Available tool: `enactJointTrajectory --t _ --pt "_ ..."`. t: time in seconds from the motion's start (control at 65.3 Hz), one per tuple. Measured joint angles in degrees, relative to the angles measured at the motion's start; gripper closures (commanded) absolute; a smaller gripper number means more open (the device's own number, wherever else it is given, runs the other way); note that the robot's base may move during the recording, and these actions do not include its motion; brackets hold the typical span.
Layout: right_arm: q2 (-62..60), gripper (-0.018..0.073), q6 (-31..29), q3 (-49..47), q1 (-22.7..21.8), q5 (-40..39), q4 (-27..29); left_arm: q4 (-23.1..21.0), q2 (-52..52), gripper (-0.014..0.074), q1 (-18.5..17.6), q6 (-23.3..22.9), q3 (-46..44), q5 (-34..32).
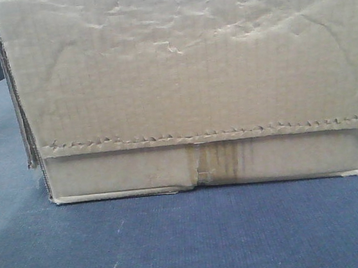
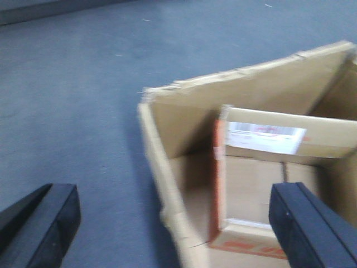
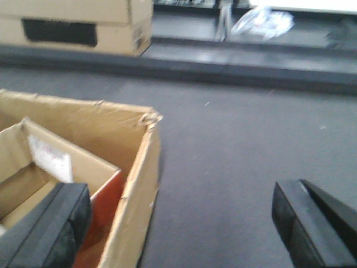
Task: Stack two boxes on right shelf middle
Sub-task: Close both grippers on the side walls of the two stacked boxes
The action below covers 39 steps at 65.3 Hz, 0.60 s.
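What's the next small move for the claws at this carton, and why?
Probably close both. The left claw and right claw hang open, each straddling a side wall of the open cardboard carton, one finger inside, one outside, so nothing is gripped for lifting yet.

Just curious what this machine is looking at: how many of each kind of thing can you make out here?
Cardboard boxes: 3 (large open carton, smaller labelled box inside it, background box)
Grippers: 2 (left gripper, right gripper, both open)
Crumpled clear plastic: 1
Total: 6
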Motion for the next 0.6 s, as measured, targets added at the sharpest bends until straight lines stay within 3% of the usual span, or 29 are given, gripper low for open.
enactJointTrajectory --t 0.153,0.306,0.597 --pt "8.65 0.0 -0.3 -8.01 2.09 8.97 0.0 -2.07 -1.33 0.0008 3.07 1.3 4.41 0.0" --pt "16.3 0.0 -0.54 -13.55 2.22 16.98 0.0 -2.85 -1.53 0.0008 3.33 1.67 10.57 0.0" --pt "25.11 0.0 -1.58 -14.8 3.89 22.3 1.67 -4.76 -1.53 0.0008 3.33 1.76 21.9 -0.11"
